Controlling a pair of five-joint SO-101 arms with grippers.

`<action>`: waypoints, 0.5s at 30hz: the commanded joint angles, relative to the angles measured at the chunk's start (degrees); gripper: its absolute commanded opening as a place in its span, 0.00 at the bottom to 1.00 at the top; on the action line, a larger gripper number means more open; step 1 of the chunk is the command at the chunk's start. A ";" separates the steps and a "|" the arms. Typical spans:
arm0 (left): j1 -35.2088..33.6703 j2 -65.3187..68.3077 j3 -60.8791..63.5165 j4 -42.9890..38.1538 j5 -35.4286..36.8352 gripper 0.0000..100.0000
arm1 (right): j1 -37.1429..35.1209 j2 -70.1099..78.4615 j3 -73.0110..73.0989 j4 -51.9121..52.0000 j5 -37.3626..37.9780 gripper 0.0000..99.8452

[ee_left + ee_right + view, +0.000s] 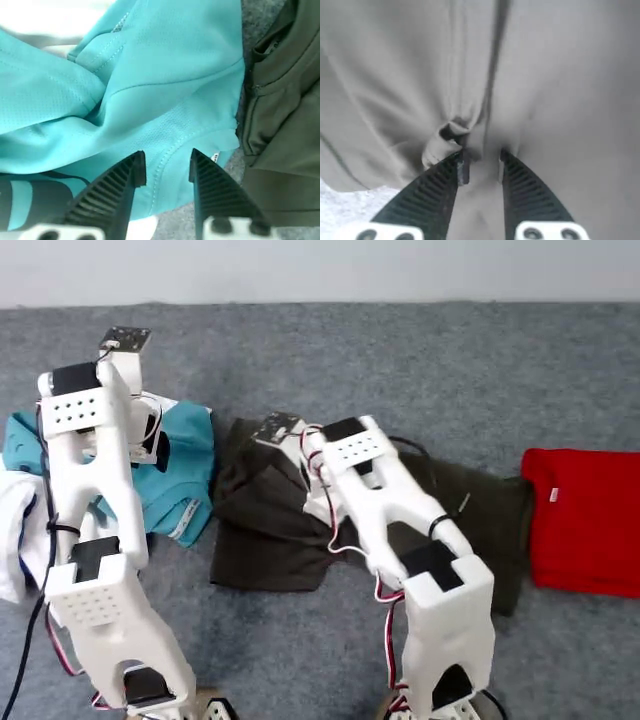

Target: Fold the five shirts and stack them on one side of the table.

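A crumpled teal shirt (185,470) lies at the left of the grey table. My left gripper (167,162) hangs open just above its hem (165,75), with nothing between the fingers. A dark olive shirt (265,530) is spread and rumpled in the middle, and its edge (280,125) lies right beside the teal one. My right gripper (481,165) is just above the olive cloth (555,75), part open beside a bunched fold of it. A red shirt (585,520) lies folded flat at the right edge.
A white shirt (15,530) is bunched at the far left, partly under the teal one (50,20). Bare grey table surface (400,360) stretches along the back and between the olive and red shirts.
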 commanded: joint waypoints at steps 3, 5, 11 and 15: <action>-0.09 -0.26 -1.98 0.18 0.35 0.15 | 4.18 -2.77 -1.93 0.13 0.00 0.11; -0.09 -0.26 -1.98 0.18 0.35 0.15 | 4.62 -2.86 -1.93 0.66 0.00 0.11; 2.64 -0.26 -1.89 0.18 0.35 0.15 | 4.70 -8.84 -1.93 4.88 0.00 0.11; 7.30 -0.18 -1.89 0.09 0.35 0.15 | 8.48 -14.02 -1.58 6.20 0.00 0.11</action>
